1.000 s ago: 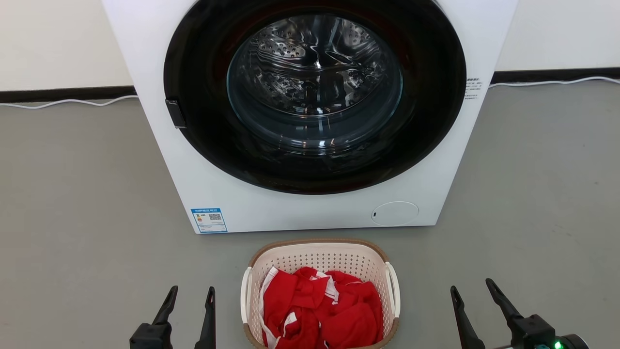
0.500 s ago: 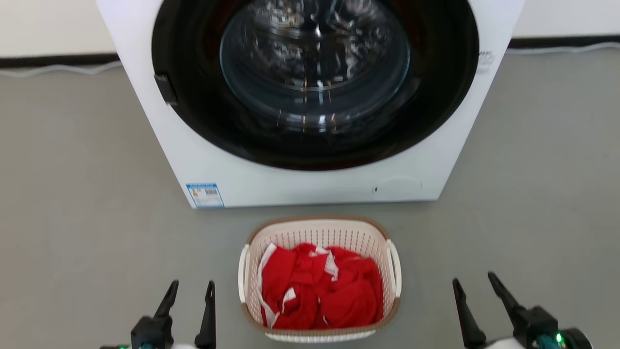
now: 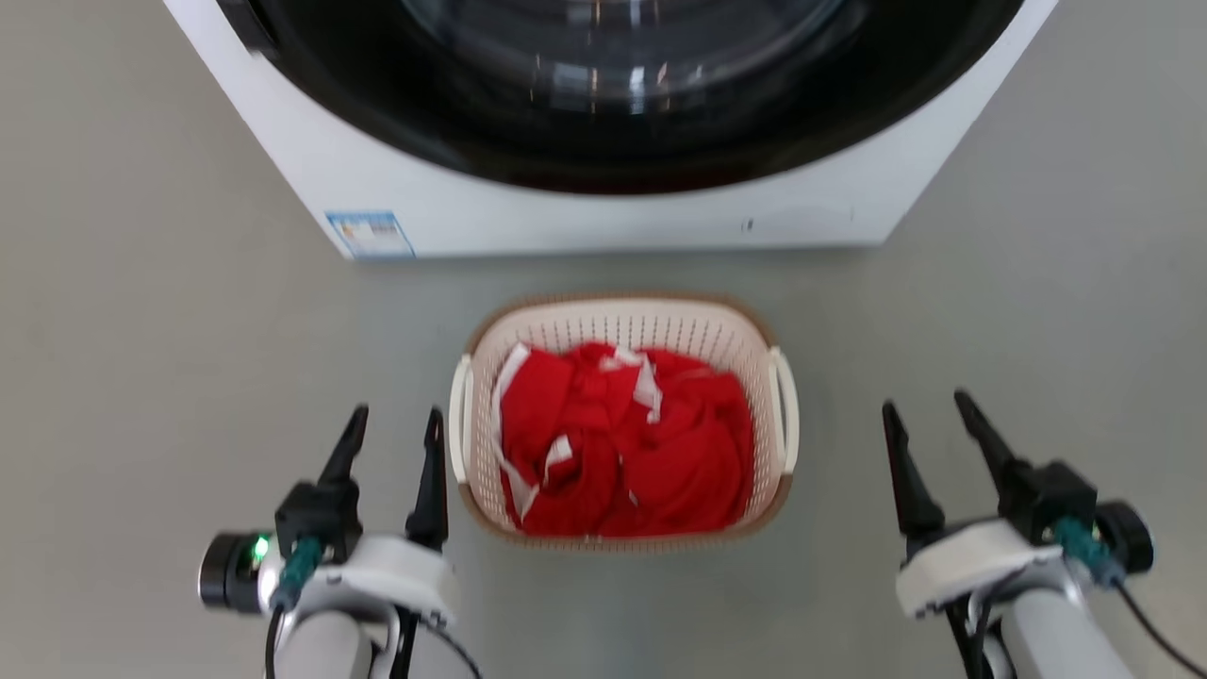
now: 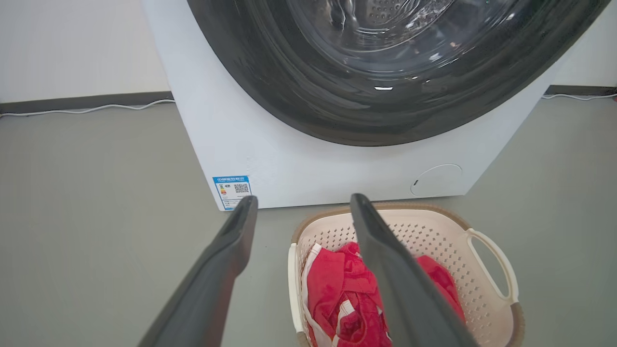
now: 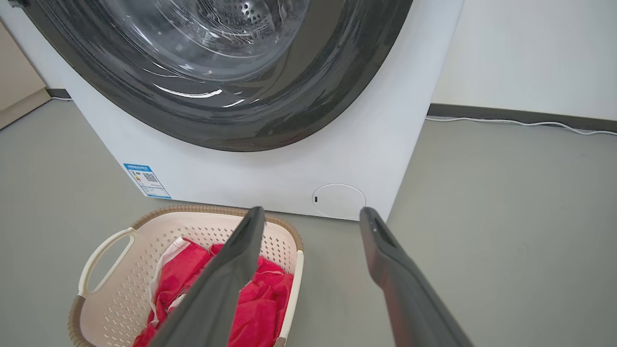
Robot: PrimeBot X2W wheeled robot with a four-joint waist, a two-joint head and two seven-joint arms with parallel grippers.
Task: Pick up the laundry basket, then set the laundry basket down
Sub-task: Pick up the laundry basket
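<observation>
Approach stage; no grasp yet. Laundry basket point(image 3: 622, 304) on floor point(image 3: 141, 330) before washing machine point(image 3: 566, 222) (red clothing point(image 3: 622, 443) inside), between left gripper point(image 3: 396, 412) and right gripper point(image 3: 923, 401), fingers spread, empty. Next: inward reach to side handles point(image 3: 787, 415).

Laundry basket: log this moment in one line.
laundry basket: on floor, red clothes inside, not gripped | left claw: open, near left handle | right claw: open, clear of right handle

Laundry basket point(image 3: 660, 330) sits upright on the floor point(image 3: 141, 330).
Cream perforated walls, brown woven-look rim, white side handles; red cloth point(image 3: 660, 453) heaped inside.
</observation>
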